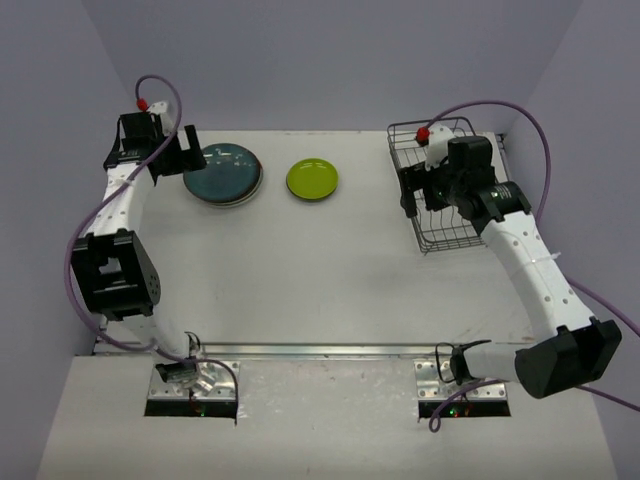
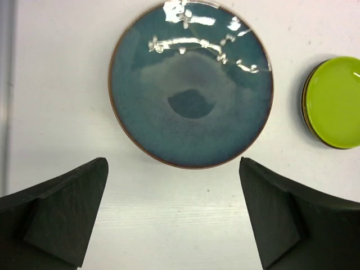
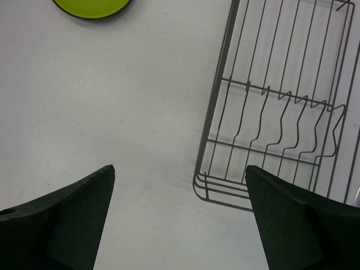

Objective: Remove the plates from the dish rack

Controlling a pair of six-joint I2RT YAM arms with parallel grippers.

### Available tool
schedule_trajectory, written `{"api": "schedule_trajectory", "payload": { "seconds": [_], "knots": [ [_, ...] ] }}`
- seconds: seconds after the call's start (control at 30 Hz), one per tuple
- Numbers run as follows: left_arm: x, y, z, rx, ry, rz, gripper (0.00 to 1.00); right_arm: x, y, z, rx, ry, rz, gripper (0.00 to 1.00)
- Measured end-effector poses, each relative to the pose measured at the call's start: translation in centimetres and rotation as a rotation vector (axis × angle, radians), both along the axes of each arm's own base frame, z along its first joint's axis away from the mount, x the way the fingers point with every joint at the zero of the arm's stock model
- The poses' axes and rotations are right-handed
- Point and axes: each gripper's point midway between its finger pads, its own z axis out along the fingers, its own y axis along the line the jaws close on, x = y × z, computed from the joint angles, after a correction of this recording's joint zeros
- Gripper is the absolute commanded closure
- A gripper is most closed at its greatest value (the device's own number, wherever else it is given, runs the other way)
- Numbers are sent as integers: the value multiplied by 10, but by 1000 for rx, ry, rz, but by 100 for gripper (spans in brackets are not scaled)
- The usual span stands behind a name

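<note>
A dark teal-blue plate [image 1: 222, 173] lies flat at the back left of the table; it fills the top of the left wrist view [image 2: 191, 84]. A lime green plate [image 1: 312, 179] lies to its right, also seen in the left wrist view [image 2: 334, 101] and the right wrist view [image 3: 93, 7]. The dark wire dish rack [image 1: 446, 232] stands at the back right; the part shown in the right wrist view [image 3: 275, 112] holds no plates. My left gripper [image 1: 188, 160] is open and empty beside the teal plate [image 2: 173, 163]. My right gripper [image 1: 410, 195] is open and empty over the rack's left edge [image 3: 180, 169].
A pale rim shows under the teal plate and a dark rim under the green one, so both may top small stacks. The white table [image 1: 300, 270] has purple walls behind and at both sides. My right arm hides part of the rack in the top view.
</note>
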Motion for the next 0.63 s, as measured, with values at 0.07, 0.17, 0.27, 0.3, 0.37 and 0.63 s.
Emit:
{"api": "schedule_trajectory", "payload": {
  "seconds": [0.07,0.17,0.27,0.3,0.37,0.63],
  "knots": [
    [-16,-18,34,108,-73,-30,0,-1,1,-3,31,20,-12,1],
    [-42,-50,67,184,-156,-106,0,-6,7,-12,81,45,-7,1],
    [-73,-91,81,224,-212,-204,0,-20,12,-36,122,97,5,1],
    [-85,-101,79,232,-216,-228,0,-26,13,-46,133,118,8,1],
    [-108,-122,66,237,-215,-287,0,-39,15,-61,156,149,13,1],
    [-183,-131,2,285,-93,-383,0,-72,14,-91,196,150,23,1]
  ]
}}
